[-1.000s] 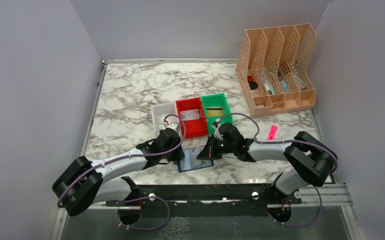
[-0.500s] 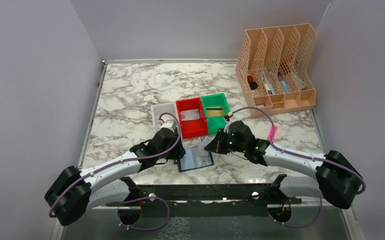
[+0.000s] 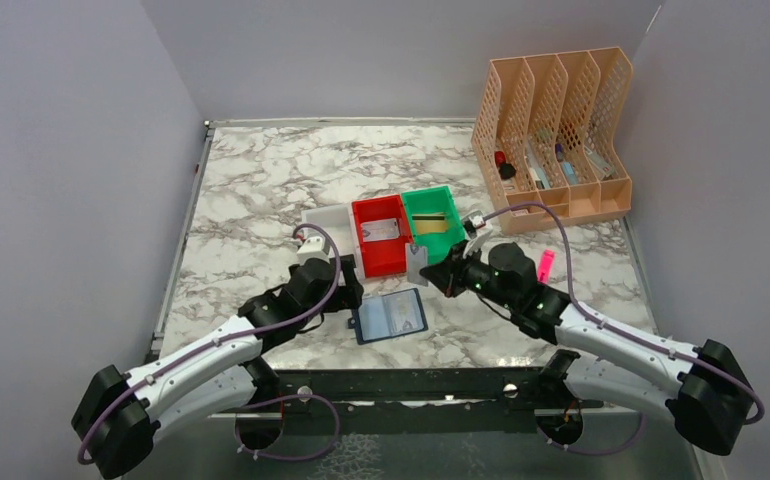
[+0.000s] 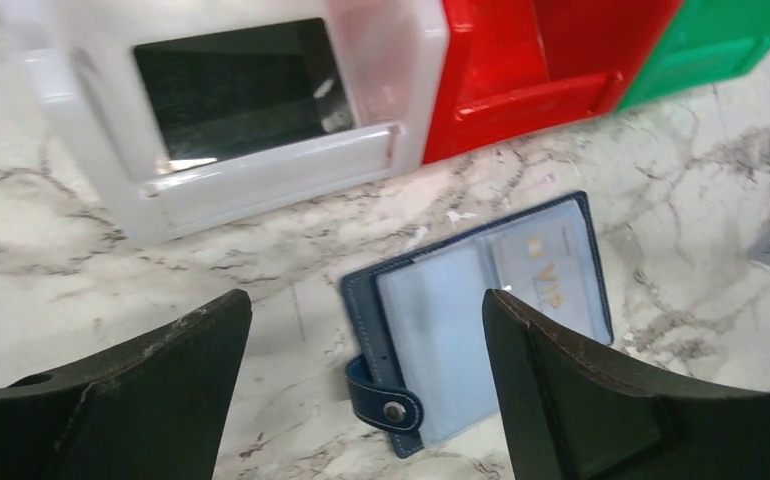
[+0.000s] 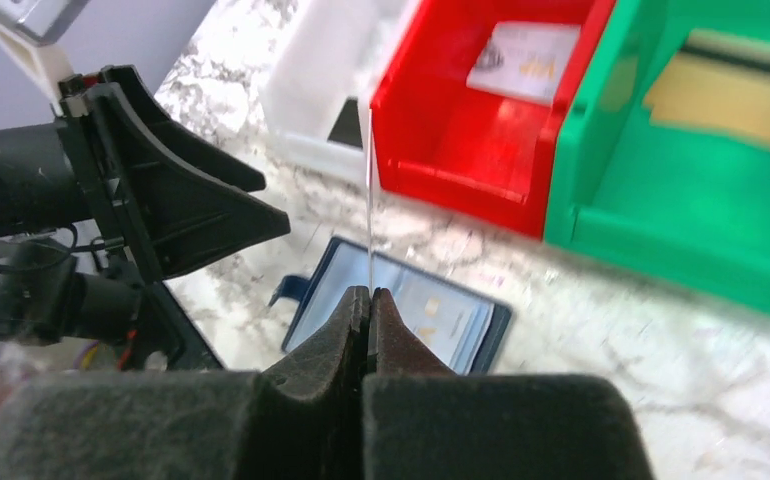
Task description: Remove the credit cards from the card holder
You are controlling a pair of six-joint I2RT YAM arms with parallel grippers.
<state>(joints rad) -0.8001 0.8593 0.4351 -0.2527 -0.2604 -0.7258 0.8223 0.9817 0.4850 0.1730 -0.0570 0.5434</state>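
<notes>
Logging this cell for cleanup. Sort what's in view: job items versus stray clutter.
Job: card holder; held card, pinched in right claw; black card in white bin; silver card in red bin; tan card in green bin; left claw, open.
Lying about: pink stick; peach file rack.

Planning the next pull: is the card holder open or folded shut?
Open: card holder lies spread flat, clear sleeves facing up.

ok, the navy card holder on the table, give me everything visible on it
The dark navy-blue folding card holder lies open and flat on the white marble table, just in front of the red plastic bin. Stitched, leather-like cover; shiny clear pale-blue sleeves face up, one showing a pale card marked VIP. Its snap tab with a metal stud sticks out unfastened. Only the table touches it.
</notes>
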